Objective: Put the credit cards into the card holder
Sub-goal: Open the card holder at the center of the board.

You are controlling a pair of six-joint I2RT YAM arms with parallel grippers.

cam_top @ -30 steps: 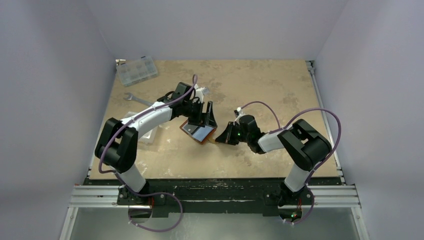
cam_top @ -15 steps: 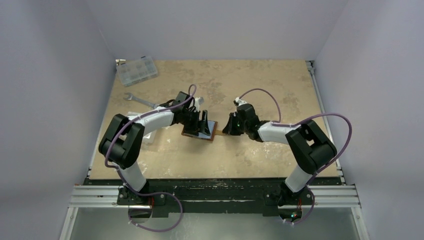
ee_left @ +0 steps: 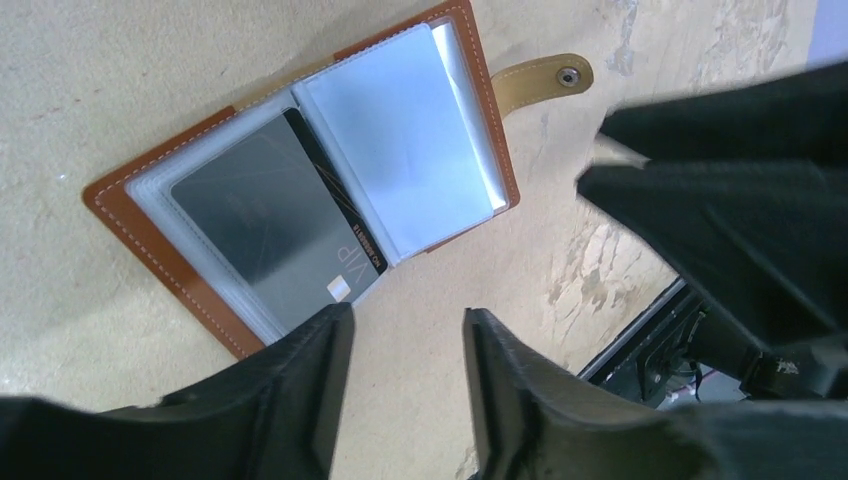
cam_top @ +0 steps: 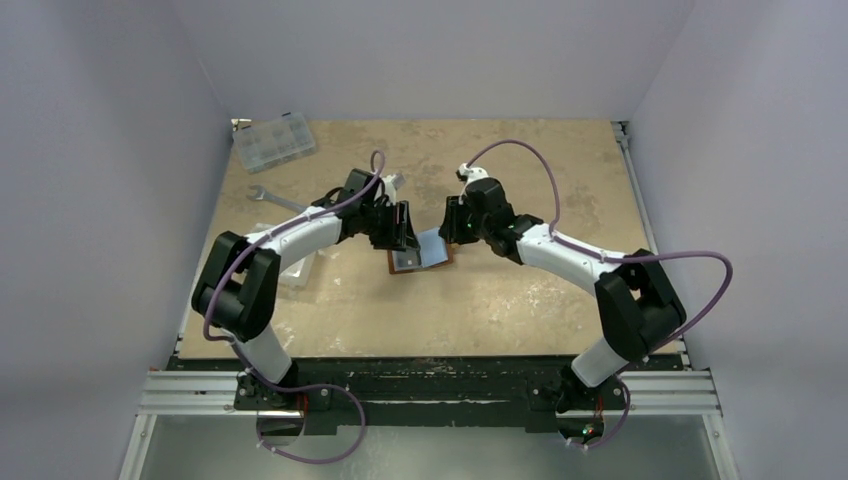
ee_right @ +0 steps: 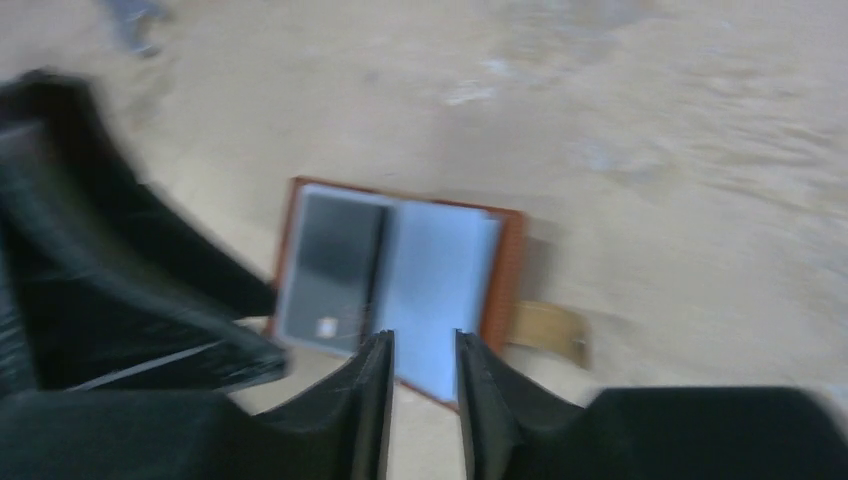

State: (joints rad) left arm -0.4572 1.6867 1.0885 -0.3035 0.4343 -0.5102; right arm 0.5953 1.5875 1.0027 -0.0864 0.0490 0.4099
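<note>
The brown leather card holder (cam_top: 400, 266) lies open and flat on the table between my two grippers. In the left wrist view the card holder (ee_left: 120, 205) has a dark grey card (ee_left: 265, 235) in one clear sleeve and a light blue card (ee_left: 400, 140) in the other. Its strap with the snap stud (ee_left: 545, 78) sticks out to the side. My left gripper (ee_left: 408, 318) hovers open just off the holder's edge, with nothing in it. My right gripper (ee_right: 423, 340) is open above the light blue card (ee_right: 435, 270), apart from it. No loose credit cards show.
A clear compartmented box (cam_top: 272, 140) sits at the far left corner, with a silver wrench (cam_top: 275, 198) nearer. A white tray (cam_top: 295, 268) lies partly under my left arm. The two grippers (cam_top: 405, 236) (cam_top: 449, 232) are close together over the holder.
My right gripper has swung toward the far side and gone from shut to open. My left gripper's jaws have narrowed. The holder has shifted slightly right and its light blue page still shows.
</note>
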